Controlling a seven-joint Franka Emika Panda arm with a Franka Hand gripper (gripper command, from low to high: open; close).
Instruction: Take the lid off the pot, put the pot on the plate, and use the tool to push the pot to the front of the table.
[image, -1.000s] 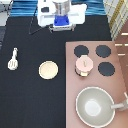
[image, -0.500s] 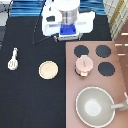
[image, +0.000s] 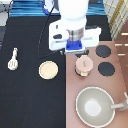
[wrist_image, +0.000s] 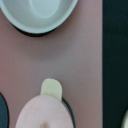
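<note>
The pot (image: 83, 66) stands on the pinkish stove counter (image: 75, 95) with the pale-pink lid (image: 84, 62) on it. In the wrist view the lid (wrist_image: 42, 114) and one side tab of the pot (wrist_image: 51, 88) show from above. My gripper (image: 76, 49) hangs just beyond the pot, toward the exterior view's top, not touching it. The tan plate (image: 48, 69) lies on the black table (image: 25, 100), left of the pot. The cream spatula tool (image: 13, 58) lies far left on the table.
A large grey sink basin with a tap is set in the counter at the exterior view's bottom right, also seen as the basin (wrist_image: 37, 15) in the wrist view. Two black burners (image: 103, 51) (image: 107, 69) lie right of the pot.
The arm has come down from the exterior view's top toward the pot. Pot, lid, plate and spatula have not moved.
</note>
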